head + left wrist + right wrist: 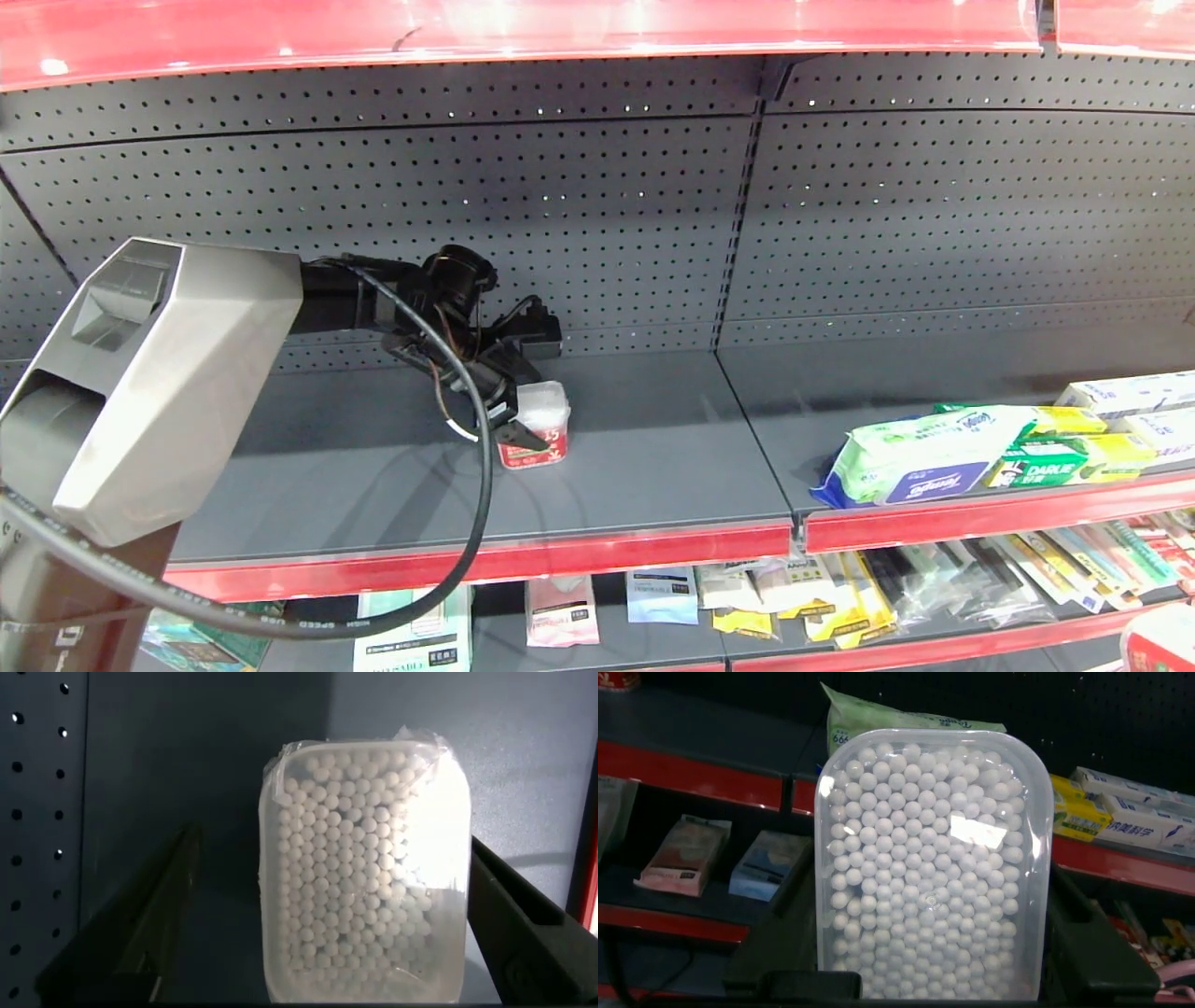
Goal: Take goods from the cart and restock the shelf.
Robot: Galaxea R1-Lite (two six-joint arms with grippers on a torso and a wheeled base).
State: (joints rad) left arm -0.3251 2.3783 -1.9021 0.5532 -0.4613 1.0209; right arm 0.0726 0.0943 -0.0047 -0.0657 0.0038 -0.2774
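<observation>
Left arm at the shelf, right arm holding stock. My left gripper (334,849) reaches over the grey shelf board (653,448), its fingers (149,924) spread wide to either side of the first swab box (551,420). This is a clear tub of cotton swabs with a red band low on its side, and it stands upright on the board. It is left of the seam between the two shelf bays and about midway between the perforated back panel (607,205) and the front rail. In the left wrist view one finger stands clearly apart from the tub. The other lies just beside its wall, and I cannot tell whether it touches. My right gripper (932,868) carries the second swab box (934,859), a like tub packed with white swab heads. Its fingers (1102,952) are closed against the tub's two long sides, and the tub is clear of any surface. Behind this tub the right wrist view shows a green soft pack (906,719), long cartons (1139,812) on a red-edged shelf, and flat sachets (687,849) one tier lower. In the head view the right-hand bay holds wipe packs (920,457) lying flat at its front edge, well apart from the first swab box. A red price rail (560,560) runs along the board's front, with hanging packets (794,588) on the tier below.
</observation>
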